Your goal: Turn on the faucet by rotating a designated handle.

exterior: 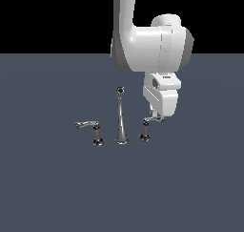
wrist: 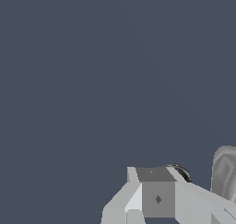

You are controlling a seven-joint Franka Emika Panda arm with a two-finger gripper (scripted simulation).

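Note:
The faucet stands on the grey floor in the exterior view. Its tall slender spout [exterior: 120, 117] is in the middle. The designated handle [exterior: 145, 130] is on the exterior view's right, with its short upturned lever reaching right. My gripper [exterior: 154, 114] hangs straight down at that lever's tip and looks to be touching it. The fingers look shut with nothing between them. The twin handle [exterior: 96, 132] with the longer lever is on the left. In the wrist view the gripper [wrist: 156, 175] hides most of a dark-ringed part [wrist: 182, 172]. A chrome piece [wrist: 225, 172] sits beside it.
The white arm [exterior: 143, 40] comes down from above, behind the faucet. The dark grey floor [exterior: 57, 188] spreads all around the three pieces.

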